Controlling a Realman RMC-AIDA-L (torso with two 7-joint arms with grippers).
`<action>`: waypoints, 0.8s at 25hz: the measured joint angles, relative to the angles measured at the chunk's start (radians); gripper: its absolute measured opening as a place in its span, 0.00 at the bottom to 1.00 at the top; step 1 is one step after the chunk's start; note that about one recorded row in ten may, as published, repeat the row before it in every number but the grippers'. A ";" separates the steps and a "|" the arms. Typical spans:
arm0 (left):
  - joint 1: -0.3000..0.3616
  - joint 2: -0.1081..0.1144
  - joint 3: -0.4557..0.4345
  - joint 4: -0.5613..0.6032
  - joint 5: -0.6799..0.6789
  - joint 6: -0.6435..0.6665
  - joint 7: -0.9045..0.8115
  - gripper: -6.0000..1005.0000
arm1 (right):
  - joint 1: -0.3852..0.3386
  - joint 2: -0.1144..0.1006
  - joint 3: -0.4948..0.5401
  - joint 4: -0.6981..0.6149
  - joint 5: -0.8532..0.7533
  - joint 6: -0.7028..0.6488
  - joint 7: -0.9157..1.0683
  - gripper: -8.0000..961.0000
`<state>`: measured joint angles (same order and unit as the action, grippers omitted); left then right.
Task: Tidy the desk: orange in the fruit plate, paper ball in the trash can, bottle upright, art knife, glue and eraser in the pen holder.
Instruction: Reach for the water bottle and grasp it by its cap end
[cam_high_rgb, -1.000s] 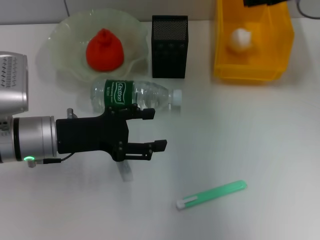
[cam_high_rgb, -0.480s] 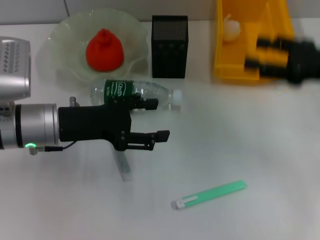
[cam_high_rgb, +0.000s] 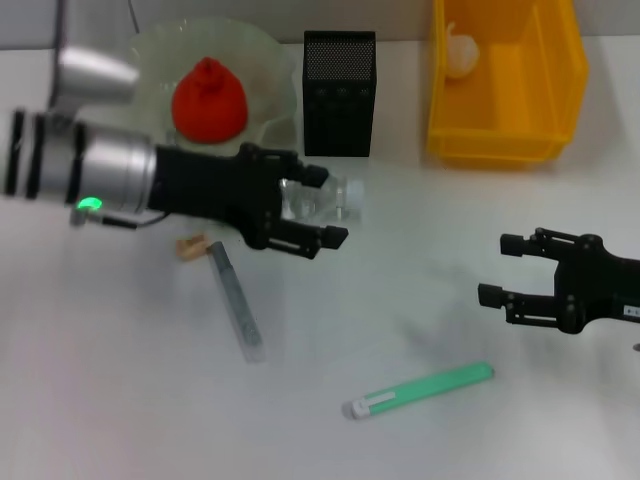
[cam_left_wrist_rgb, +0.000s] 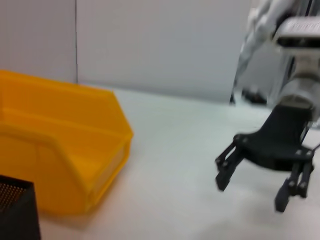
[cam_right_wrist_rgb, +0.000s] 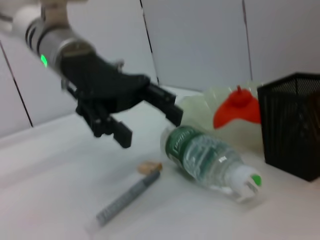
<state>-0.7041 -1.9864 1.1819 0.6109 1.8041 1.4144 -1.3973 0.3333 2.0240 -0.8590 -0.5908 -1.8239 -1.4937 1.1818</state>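
The bottle (cam_high_rgb: 322, 198) lies on its side on the desk (cam_high_rgb: 420, 300), cap toward the right. My left gripper (cam_high_rgb: 325, 206) hangs open over its cap end; the right wrist view shows this gripper (cam_right_wrist_rgb: 150, 125) holding nothing. The orange (cam_high_rgb: 208, 97) sits in the fruit plate (cam_high_rgb: 150, 50). The paper ball (cam_high_rgb: 460, 52) lies in the trash can (cam_high_rgb: 505, 85). The eraser (cam_high_rgb: 190, 245), a slim grey art knife (cam_high_rgb: 235, 300) and a green glue stick (cam_high_rgb: 420, 390) lie on the desk. The pen holder (cam_high_rgb: 339, 92) stands behind the bottle. My right gripper (cam_high_rgb: 495, 269) hovers open at the right.
The left wrist view shows the trash can (cam_left_wrist_rgb: 60, 165), a corner of the pen holder (cam_left_wrist_rgb: 17, 210) and my right gripper (cam_left_wrist_rgb: 250, 192) above bare desk. The eraser (cam_right_wrist_rgb: 148, 167) touches the art knife's (cam_right_wrist_rgb: 127, 197) end, close to the bottle.
My left gripper has moved back toward the bottle, uncovering the eraser and the knife. My right gripper has come away from the trash can to the near right of the desk.
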 joint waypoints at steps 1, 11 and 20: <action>-0.021 -0.007 -0.006 0.026 0.054 -0.015 -0.025 0.82 | -0.005 0.002 0.000 0.000 -0.002 0.011 -0.005 0.82; -0.218 -0.087 0.016 0.102 0.424 -0.130 -0.182 0.82 | -0.038 0.039 0.042 -0.025 -0.001 0.081 -0.092 0.82; -0.279 -0.093 0.205 0.089 0.502 -0.304 -0.248 0.82 | -0.029 0.039 0.051 -0.027 -0.006 0.081 -0.089 0.82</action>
<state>-0.9827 -2.0796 1.3873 0.7002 2.3061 1.1100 -1.6456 0.3040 2.0632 -0.8083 -0.6177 -1.8297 -1.4125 1.0930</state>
